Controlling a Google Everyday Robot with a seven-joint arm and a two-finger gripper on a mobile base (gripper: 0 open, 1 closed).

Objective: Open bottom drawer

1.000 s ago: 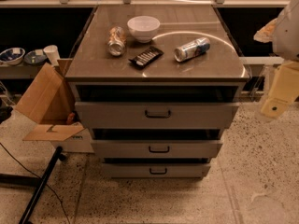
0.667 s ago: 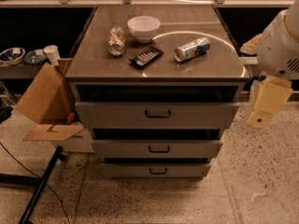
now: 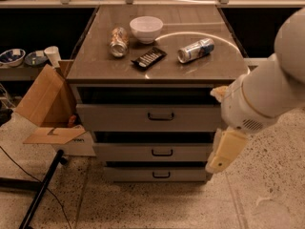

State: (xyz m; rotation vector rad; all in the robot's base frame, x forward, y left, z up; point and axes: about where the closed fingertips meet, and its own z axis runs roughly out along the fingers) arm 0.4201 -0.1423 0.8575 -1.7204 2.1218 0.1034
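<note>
White arm [image 3: 267, 94] slants down from the upper right, its cream gripper [image 3: 220, 160] hanging at lower right; it is open and empty. The bottom drawer [image 3: 138, 174] sits lower centre, just left of the gripper.

On the cabinet top [image 3: 95, 66], a white bowl [image 3: 146, 27] is being supported at 12 o'clock, a can [image 3: 119, 41] at 10 o'clock, a dark flat object [image 3: 148, 57] centrally and a second can [image 3: 196, 50] at 3 o'clock. An open cardboard box [image 3: 45, 104] is being kept at the cabinet's 9 o'clock.

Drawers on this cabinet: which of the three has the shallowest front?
The bottom drawer, nearest the floor; the two above have taller fronts. The hand hangs at the cabinet's right edge, beside the lower two drawers.
</note>
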